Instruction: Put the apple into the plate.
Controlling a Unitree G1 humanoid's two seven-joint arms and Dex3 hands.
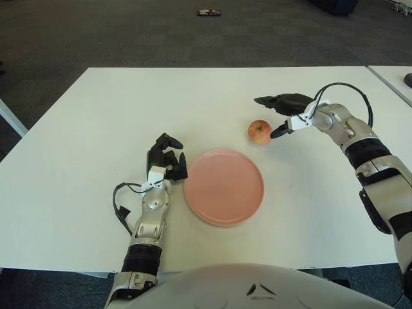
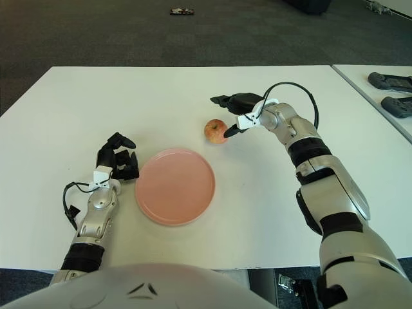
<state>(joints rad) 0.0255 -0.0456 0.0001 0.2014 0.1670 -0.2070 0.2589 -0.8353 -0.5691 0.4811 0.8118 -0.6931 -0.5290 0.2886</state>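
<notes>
A red-yellow apple (image 1: 259,131) stands on the white table (image 1: 84,141), just beyond the far right rim of the pink plate (image 1: 224,187). My right hand (image 1: 278,116) is open just right of the apple, fingers spread; the upper fingers (image 1: 270,101) reach above and past it and the lower finger tip is next to its right side. It holds nothing. My left hand (image 1: 166,156) shows at the plate's left edge, fingers curled and empty. In the right eye view the apple (image 2: 215,131) sits left of the right hand (image 2: 230,116).
A second white table (image 2: 380,90) stands at the right with dark devices (image 2: 389,81) on it. A small dark object (image 1: 208,12) lies on the grey carpet beyond the table.
</notes>
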